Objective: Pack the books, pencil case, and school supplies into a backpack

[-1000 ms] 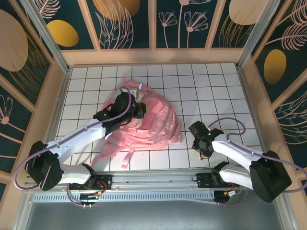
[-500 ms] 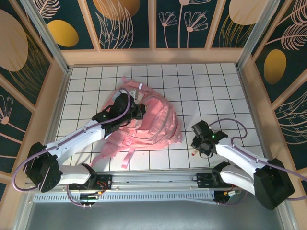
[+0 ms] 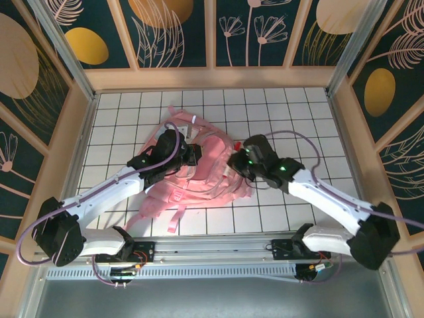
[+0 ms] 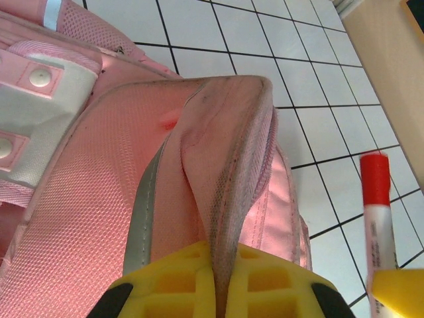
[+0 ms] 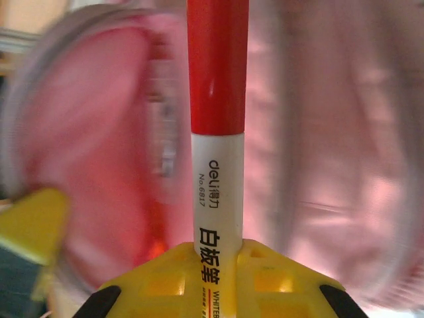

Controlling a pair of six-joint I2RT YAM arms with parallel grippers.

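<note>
The pink backpack lies at the middle of the gridded table. My left gripper is shut on a raised fold of the backpack's fabric, its yellow fingers pinching a mesh-edged flap. My right gripper is at the backpack's right side, shut on a white marker with a red cap, which points toward the pink fabric. The marker also appears in the left wrist view, just right of the lifted flap. The books and the pencil case are out of view.
Wooden walls ring the white tiled table. A metal rail with both arm bases runs along the near edge. Pink straps trail toward the rail. Bare tiles lie to the right and behind the backpack.
My right gripper closed on the marker near the table's front right, then swung left and forward with it to the backpack's right side. The left gripper kept its hold on the flap.
</note>
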